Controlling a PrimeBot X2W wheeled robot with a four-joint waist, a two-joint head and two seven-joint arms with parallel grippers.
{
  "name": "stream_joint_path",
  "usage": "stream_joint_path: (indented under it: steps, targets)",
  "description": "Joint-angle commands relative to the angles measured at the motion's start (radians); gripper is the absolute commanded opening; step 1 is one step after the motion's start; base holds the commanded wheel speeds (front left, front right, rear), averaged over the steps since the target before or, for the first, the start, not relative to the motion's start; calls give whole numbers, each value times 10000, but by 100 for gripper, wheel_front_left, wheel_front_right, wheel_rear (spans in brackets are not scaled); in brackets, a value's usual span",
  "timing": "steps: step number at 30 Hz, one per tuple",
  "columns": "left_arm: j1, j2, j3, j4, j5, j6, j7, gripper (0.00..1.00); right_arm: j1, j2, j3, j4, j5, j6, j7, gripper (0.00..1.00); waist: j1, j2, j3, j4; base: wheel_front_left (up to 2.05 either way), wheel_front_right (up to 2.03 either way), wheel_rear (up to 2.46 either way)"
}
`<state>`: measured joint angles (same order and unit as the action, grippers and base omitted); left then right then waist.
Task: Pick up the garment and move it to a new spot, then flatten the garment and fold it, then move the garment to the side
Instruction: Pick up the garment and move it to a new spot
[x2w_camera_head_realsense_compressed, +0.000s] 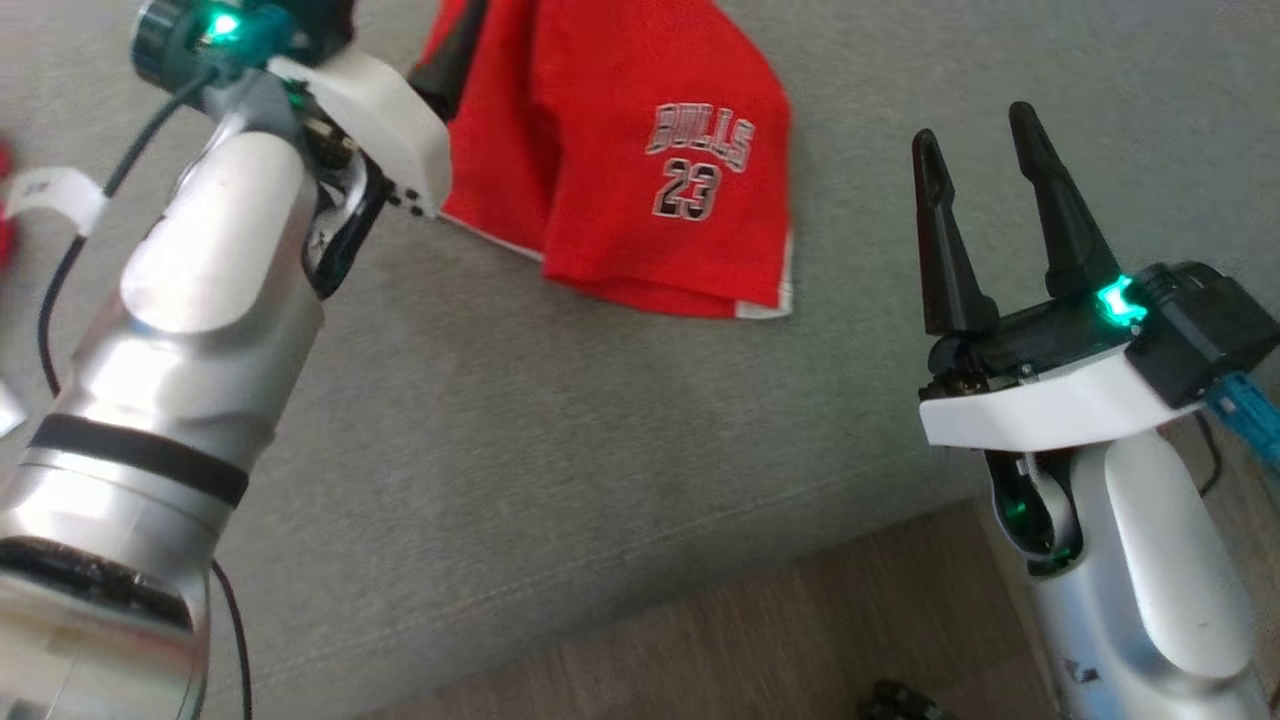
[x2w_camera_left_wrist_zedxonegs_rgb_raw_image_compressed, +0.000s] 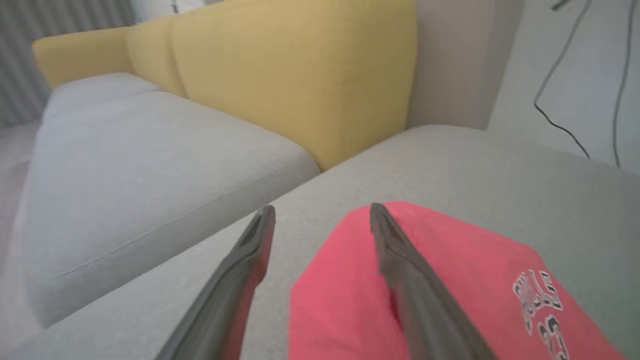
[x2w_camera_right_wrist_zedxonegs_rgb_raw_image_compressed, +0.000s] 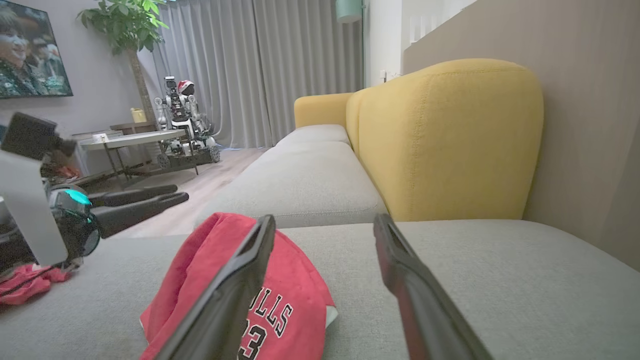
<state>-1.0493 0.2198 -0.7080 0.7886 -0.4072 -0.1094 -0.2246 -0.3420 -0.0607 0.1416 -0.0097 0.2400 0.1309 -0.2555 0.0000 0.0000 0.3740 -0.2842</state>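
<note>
The grey sofa seat (x2w_camera_head_realsense_compressed: 500, 420) takes up most of the head view, its fabric a flat, close weave with one seam running near its front edge. Behind the seat rises a yellow backrest (x2w_camera_right_wrist_zedxonegs_rgb_raw_image_compressed: 450, 140), and in front of the seat lies a strip of wood floor (x2w_camera_head_realsense_compressed: 800, 640).

The garment (x2w_camera_head_realsense_compressed: 600, 150) lies on the seat, toward its back and a little to the robot's left of its middle. It is a red jersey, folded over on itself into a rounded, slightly humped bundle with soft creases. A thin white trim shows along its lower hem and at one corner.

The left hand (x2w_camera_left_wrist_zedxonegs_rgb_raw_image_compressed: 321, 209) is over the seat at the garment's left edge. It is released, fingers spread apart with nothing between them. One finger crosses above the red cloth and the other is above bare seat.

The right hand (x2w_camera_head_realsense_compressed: 972, 128) hangs above the seat's front right part, well apart from the garment. It is released too, its two dark fingers splayed and empty.

On the garment's upper face is the lettering (x2w_camera_head_realsense_compressed: 695, 165): "BULLS" arched over "23", in black edged with white.
</note>
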Motion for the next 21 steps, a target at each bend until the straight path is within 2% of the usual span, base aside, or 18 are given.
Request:
stream_joint_path:
  steps: [1,7,14,18,21]
  targets:
    - [-478,253,494,-251,-139,99,-190,100,-32,104,112,-244,-176,-2,-63,100,0,0,-269,484,0,0,0]
    - [560,454,1278,-1220,-404,583,-361,100,296,104,-22,19,-673,-2,-63,100,0,0,-980,1590,0,0,0]
    - [3824,485,3077,-4003,-420,1595,-369,100,933,104,-127,483,-1202,-2,-63,100,0,0,-1996,2769,0,0,0]
    - [6224,142,3954,-5495,130,2093,-370,100,1538,104,-226,743,-1556,-2,-63,100,0,0,-2661,3292,0,0,0]
    - [7424,-198,4347,-6297,602,2085,-370,100,1853,105,-323,805,-1629,-2,-63,100,0,0,-2949,3500,0,0,0]
